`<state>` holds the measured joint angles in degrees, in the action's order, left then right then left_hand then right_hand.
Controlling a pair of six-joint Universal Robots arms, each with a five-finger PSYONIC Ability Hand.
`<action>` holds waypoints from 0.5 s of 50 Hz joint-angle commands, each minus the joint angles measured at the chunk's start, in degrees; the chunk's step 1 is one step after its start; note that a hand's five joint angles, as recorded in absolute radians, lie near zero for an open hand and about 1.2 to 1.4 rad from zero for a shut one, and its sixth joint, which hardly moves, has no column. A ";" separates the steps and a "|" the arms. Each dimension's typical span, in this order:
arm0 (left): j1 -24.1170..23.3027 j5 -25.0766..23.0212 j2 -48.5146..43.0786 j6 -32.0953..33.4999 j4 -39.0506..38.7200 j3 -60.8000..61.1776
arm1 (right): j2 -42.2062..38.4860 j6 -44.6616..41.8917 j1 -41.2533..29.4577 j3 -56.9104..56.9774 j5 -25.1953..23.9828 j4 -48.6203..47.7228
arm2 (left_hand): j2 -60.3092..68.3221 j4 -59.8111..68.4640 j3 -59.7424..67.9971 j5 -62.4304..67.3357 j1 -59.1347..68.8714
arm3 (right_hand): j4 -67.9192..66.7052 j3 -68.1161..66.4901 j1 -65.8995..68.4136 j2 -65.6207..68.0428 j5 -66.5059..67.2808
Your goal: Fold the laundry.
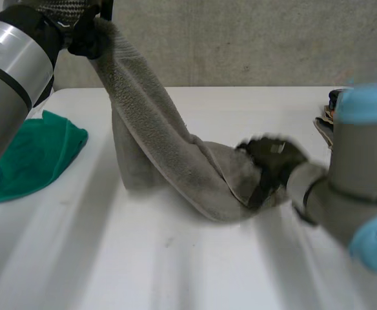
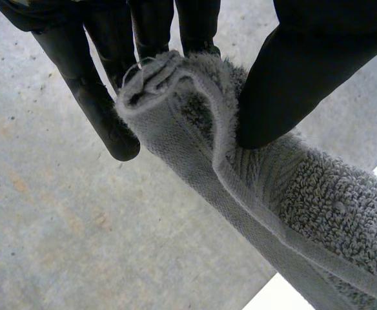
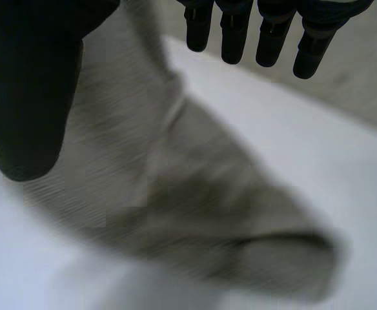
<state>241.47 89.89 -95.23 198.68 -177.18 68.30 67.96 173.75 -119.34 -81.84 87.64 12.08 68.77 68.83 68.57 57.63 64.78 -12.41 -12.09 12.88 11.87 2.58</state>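
The white table [image 1: 175, 271] bears a grey towel [image 1: 169, 148], 1 end raised at 11 o'clock, the other bunched at 4 o'clock. A green cloth [image 1: 33, 155] lies at 9 o'clock. The left hand [image 1: 85, 37] pinches the raised end; the right hand [image 1: 272, 161], fingers [image 3: 269, 39] straight, hangs over the bunched end

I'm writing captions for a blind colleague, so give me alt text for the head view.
The robot's left hand holds one end of a grey towel high above the white table; the towel slopes down to the open right hand at its lower end. A green cloth lies at the table's left edge.
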 commanded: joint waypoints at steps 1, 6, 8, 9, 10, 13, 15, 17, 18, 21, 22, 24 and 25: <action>-1.52 0.63 0.04 -0.04 0.95 -1.68 | -4.48 12.21 -4.92 -11.15 1.11 -18.02 | 11.23 11.17 11.43 12.37 15.22 | 2.41 2.09 -2.88 -1.87 -2.58; -2.40 0.90 -0.04 -0.13 1.04 -1.68 | -10.47 15.82 -7.57 -8.61 6.66 -25.17 | 11.23 11.17 11.43 12.37 15.22 | 1.76 1.44 -2.23 -1.22 -1.93; -2.76 1.16 -0.04 -0.04 1.04 -1.60 | -13.27 16.79 -8.62 -6.25 9.12 -25.52 | 11.23 11.17 11.43 12.37 15.22 | -10.44 -10.76 9.97 10.98 10.27; -2.76 1.34 0.04 -0.04 1.04 -1.51 | -13.90 17.23 -8.71 -5.36 10.09 -25.44 | 11.23 11.17 11.43 12.37 15.22 | -20.86 -21.19 20.40 21.41 20.70; -2.76 1.42 -0.04 -0.04 1.04 -1.51 | -14.69 17.58 -8.80 -4.74 11.40 -25.26 | 11.23 11.17 11.43 12.37 15.22 | -38.79 -39.11 38.32 39.33 38.62; -2.49 2.13 0.04 -0.04 1.13 -1.24 | -15.05 18.02 -8.63 -3.16 16.68 -24.56 | 11.23 11.17 11.43 12.37 15.22 | -67.59 -67.91 67.12 68.13 67.42; -2.06 2.83 0.22 0.22 1.22 -0.37 | -11.55 16.28 -7.31 -4.21 18.45 -24.12 | 11.23 11.17 11.43 12.37 15.22 | -67.59 -67.91 67.12 68.13 67.42; -1.27 3.09 0.31 0.22 1.22 0.68 | -7.16 11.98 -5.03 -5.35 17.05 -23.42 | 11.23 11.17 11.43 12.37 15.22 | -67.59 -67.91 67.12 68.13 67.42; -0.13 2.92 0.22 0.48 1.48 1.91 | -2.35 5.52 -1.19 -6.48 14.08 -22.46 | 11.23 11.17 11.43 12.37 15.22 | -67.59 -67.91 67.12 68.13 67.42; 2.68 2.48 -0.22 2.23 2.44 5.07 | 5.83 -7.74 5.31 -7.29 4.53 -20.61 | 11.23 11.17 11.43 12.37 15.22 | -67.59 -67.91 67.12 68.13 67.42; 3.48 2.22 -0.48 2.85 2.62 5.95 | 7.26 -11.64 7.00 -7.11 1.69 -19.82 | 11.23 11.17 11.43 12.37 15.22 | -67.59 -67.91 67.12 68.13 67.42; 5.93 0.65 -2.66 5.13 3.06 8.67 | 9.81 -23.22 11.91 -6.41 -6.03 -15.45 | 11.23 11.17 11.43 12.37 15.22 | -67.59 -67.91 67.12 68.13 67.42; 6.81 -0.24 -3.72 6.01 3.06 9.47 | 10.35 -26.68 13.07 -5.80 -8.25 -13.68 | 11.23 11.17 11.43 12.37 15.22 | -67.59 -67.91 67.12 68.13 67.42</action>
<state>242.25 92.55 -95.33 200.00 -175.36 71.28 67.12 174.68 -118.64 -87.79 98.15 -9.54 68.77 68.84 68.57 57.63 64.78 -68.41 -67.96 63.68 67.55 57.56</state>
